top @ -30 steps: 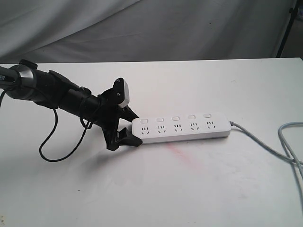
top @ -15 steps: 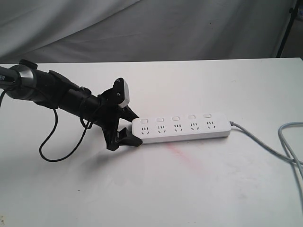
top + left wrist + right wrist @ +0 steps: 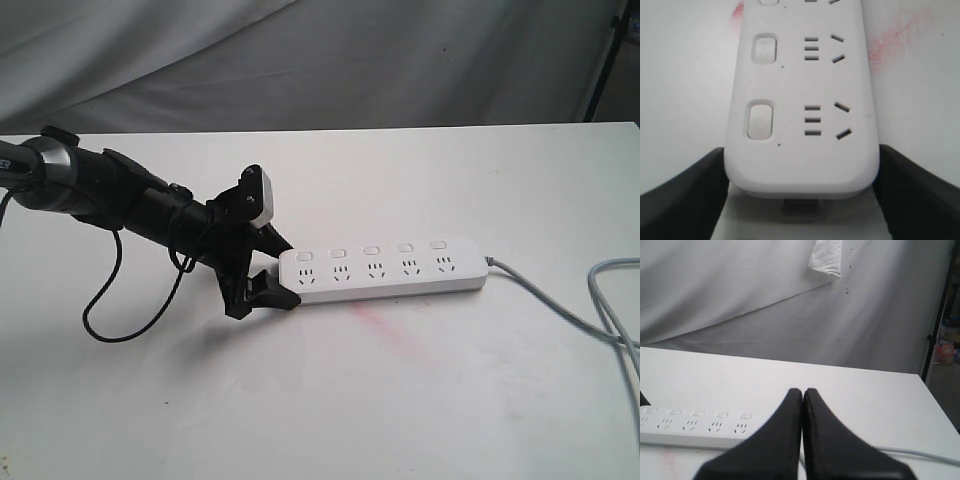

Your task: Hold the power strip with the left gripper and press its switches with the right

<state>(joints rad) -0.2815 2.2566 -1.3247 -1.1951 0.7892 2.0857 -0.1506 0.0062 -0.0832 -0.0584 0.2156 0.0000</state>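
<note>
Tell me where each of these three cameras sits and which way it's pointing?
Exterior: off the arms, raised, looking down across the table at the power strip; shows the left arm and left end effector clamping the strip's end.
Left wrist: on that arm, looking along the strip; both jaws flank it.
Right wrist: on the other arm, above the table, facing the backdrop; the right end effector shows, shut.
Shared: all see the power strip.
</note>
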